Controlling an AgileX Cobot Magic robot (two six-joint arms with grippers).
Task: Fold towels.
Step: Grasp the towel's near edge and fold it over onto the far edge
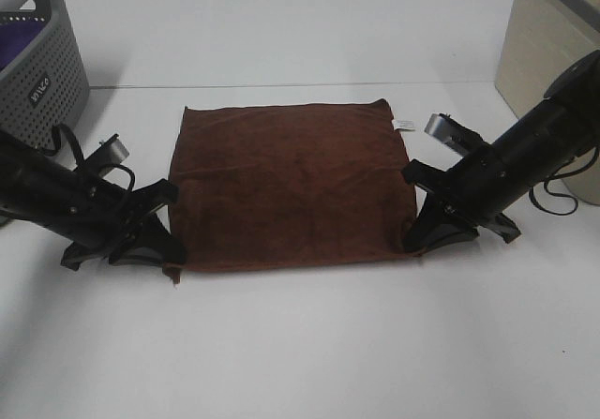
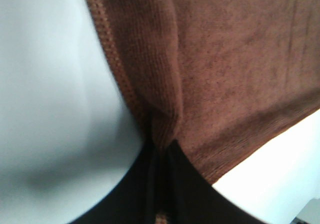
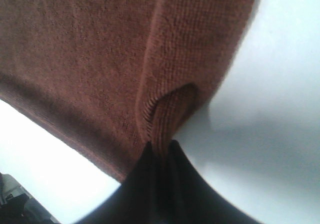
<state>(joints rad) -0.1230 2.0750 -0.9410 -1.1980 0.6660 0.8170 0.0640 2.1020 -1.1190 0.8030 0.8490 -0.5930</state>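
Note:
The dark reddish-brown towel (image 1: 291,185) lies flat on the white table, with a small white care tag (image 1: 403,124) at its far right corner. My left gripper (image 1: 167,250) is shut on the towel's near left corner; the left wrist view shows the cloth (image 2: 220,68) pinched into a fold between the black fingers (image 2: 172,184). My right gripper (image 1: 414,236) is shut on the near right corner; the right wrist view shows the cloth (image 3: 100,58) bunched between its fingers (image 3: 160,184). Both corners sit at table level.
A grey perforated laundry basket (image 1: 42,82) with purple cloth (image 1: 17,39) inside stands at the far left. A beige box (image 1: 544,53) stands at the far right. The white table (image 1: 309,344) stretches in front of the towel.

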